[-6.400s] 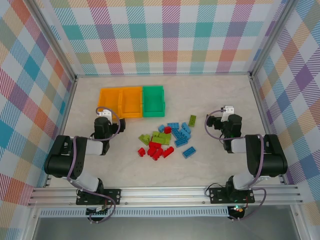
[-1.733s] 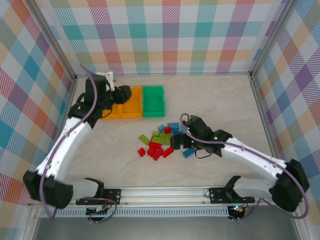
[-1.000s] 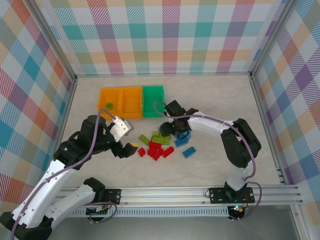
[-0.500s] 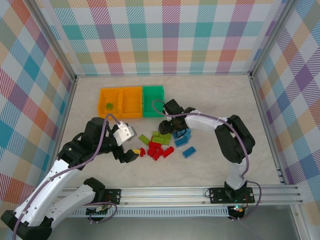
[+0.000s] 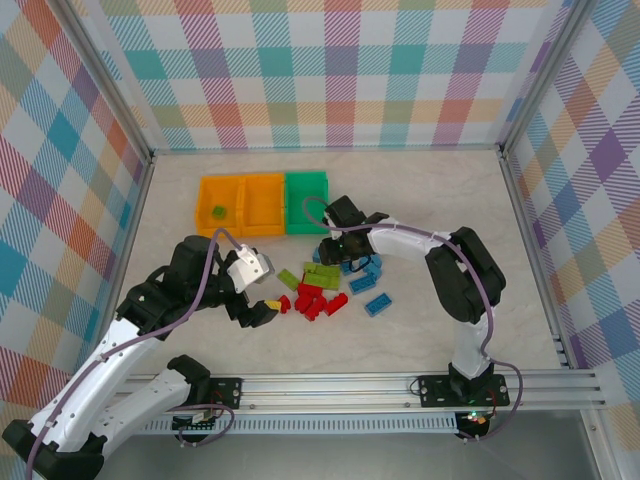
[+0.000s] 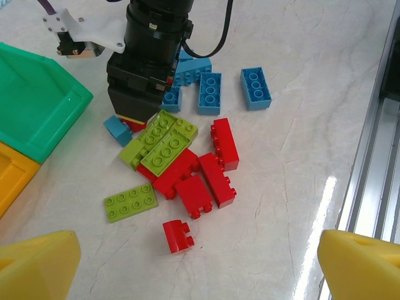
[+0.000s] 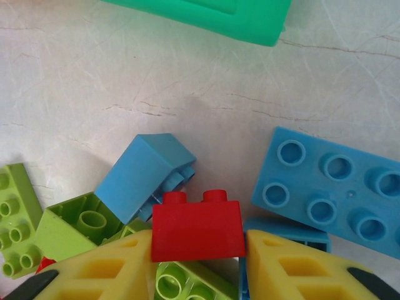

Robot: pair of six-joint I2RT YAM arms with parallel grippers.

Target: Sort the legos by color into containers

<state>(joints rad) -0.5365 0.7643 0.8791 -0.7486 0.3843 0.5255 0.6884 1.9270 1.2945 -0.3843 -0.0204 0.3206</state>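
Observation:
The legos lie in a loose pile mid-table: red ones (image 5: 312,300), lime green ones (image 5: 320,272) and light blue ones (image 5: 366,276). My right gripper (image 5: 333,250) is down at the pile's far end, closing on a small red lego (image 7: 197,232) between its yellow fingers (image 7: 106,269). My left gripper (image 5: 262,308) hovers open at the pile's near left, a lone small red lego (image 6: 178,236) on the table between its wide-spread fingertips (image 6: 37,262). The containers stand in a row behind: two orange (image 5: 203,190) (image 5: 265,180) and one green (image 5: 307,178). One green lego (image 5: 217,211) lies in the left orange bin.
A flat green plate (image 6: 130,202) lies left of the red legos. The right gripper's black body (image 6: 150,62) stands over the pile's far side, next to the green bin's corner (image 6: 37,106). A metal rail (image 5: 330,385) runs along the near edge.
My left gripper moved up toward the pile's near left and stayed open. The right gripper's fingers closed in on the small red lego, after coming over to the pile's far end.

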